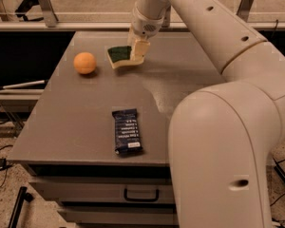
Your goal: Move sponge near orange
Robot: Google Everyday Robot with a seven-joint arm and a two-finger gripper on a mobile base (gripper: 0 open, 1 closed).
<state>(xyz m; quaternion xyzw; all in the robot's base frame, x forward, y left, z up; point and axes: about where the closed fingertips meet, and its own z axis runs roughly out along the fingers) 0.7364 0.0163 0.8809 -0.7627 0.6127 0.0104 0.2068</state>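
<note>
Sponge (119, 56), green top up and slightly tilted, sits at the far middle of the grey tabletop (76, 108), its right end clamped in the gripper (138, 52), which reaches down from the arm above. Whether the sponge touches the surface cannot be told. The orange (84, 62) lies to its left, near but apart. A dark blue snack wrapper (128, 131) lies near the front edge, well apart from both.
</note>
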